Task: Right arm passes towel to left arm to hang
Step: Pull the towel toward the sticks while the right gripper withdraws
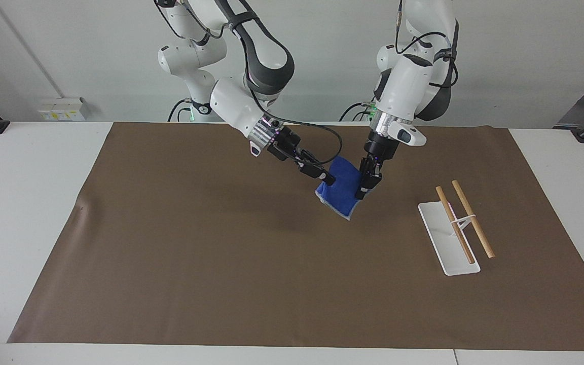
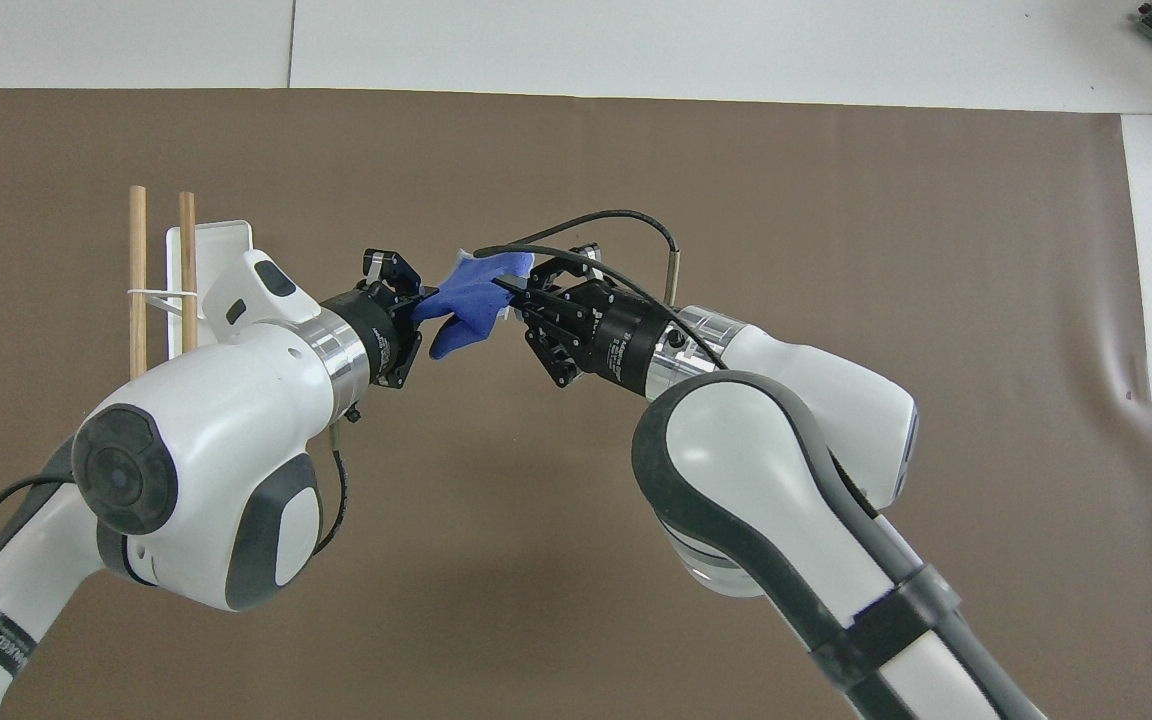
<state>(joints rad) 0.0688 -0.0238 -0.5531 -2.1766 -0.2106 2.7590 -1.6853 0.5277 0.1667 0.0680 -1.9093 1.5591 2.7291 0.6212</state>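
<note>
Overhead view: a smooth brown mat (image 2: 636,560) covers the table. White rack (image 1: 444,243) with two wooden rods lies toward the left arm's end. Above the mat, the soft blue towel (image 1: 342,195) hangs pinched by right gripper (image 1: 328,179) and left gripper (image 1: 361,193).

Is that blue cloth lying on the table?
No, the towel hangs in the air between the right gripper and left gripper.

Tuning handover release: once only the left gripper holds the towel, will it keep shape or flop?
Likely flops: the towel already sags below both grippers. Probably light; two fingertip pinches carry it. Left gripper bites only an edge, so slippage seems possible.
</note>
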